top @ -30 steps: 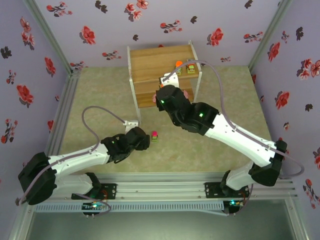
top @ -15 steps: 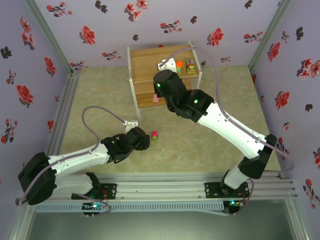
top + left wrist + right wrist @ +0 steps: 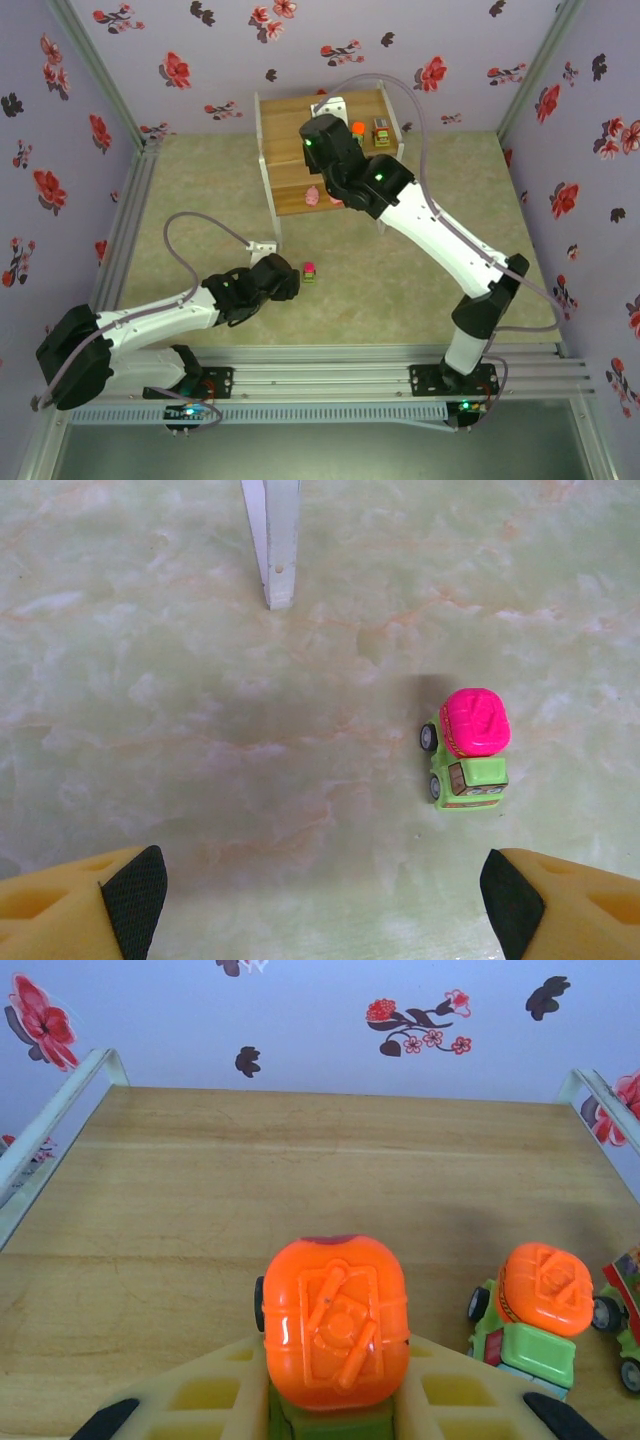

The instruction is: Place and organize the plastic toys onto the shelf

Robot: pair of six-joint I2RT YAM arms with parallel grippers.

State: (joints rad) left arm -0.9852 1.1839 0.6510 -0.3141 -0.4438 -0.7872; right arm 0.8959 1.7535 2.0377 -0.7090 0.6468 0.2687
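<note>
My right gripper (image 3: 335,1365) is shut on an orange-topped yellow-green toy (image 3: 336,1320), holding it just over the top board of the shelf (image 3: 250,1180). To its right on that board stand a second orange-topped toy (image 3: 535,1310) and, at the frame edge, another toy (image 3: 628,1325). From above, the right gripper (image 3: 333,112) hangs over the shelf (image 3: 290,125), left of the orange toy (image 3: 358,128) and a grey-brown one (image 3: 381,132). Pink pigs (image 3: 312,195) sit on the lower tier. My left gripper (image 3: 325,900) stands open, low over the floor, with a magenta-topped toy (image 3: 470,750) ahead and to the right.
A white shelf leg (image 3: 272,540) stands ahead of the left gripper. The floor (image 3: 420,260) is a pale green mat enclosed by flowered walls (image 3: 330,45). The right arm (image 3: 430,225) stretches diagonally from its base to the shelf.
The right arm has reached farther back, carrying the orange-topped toy from over the front of the shelf to over its top board and uncovering the pigs on the lower tier. The left arm stays still.
</note>
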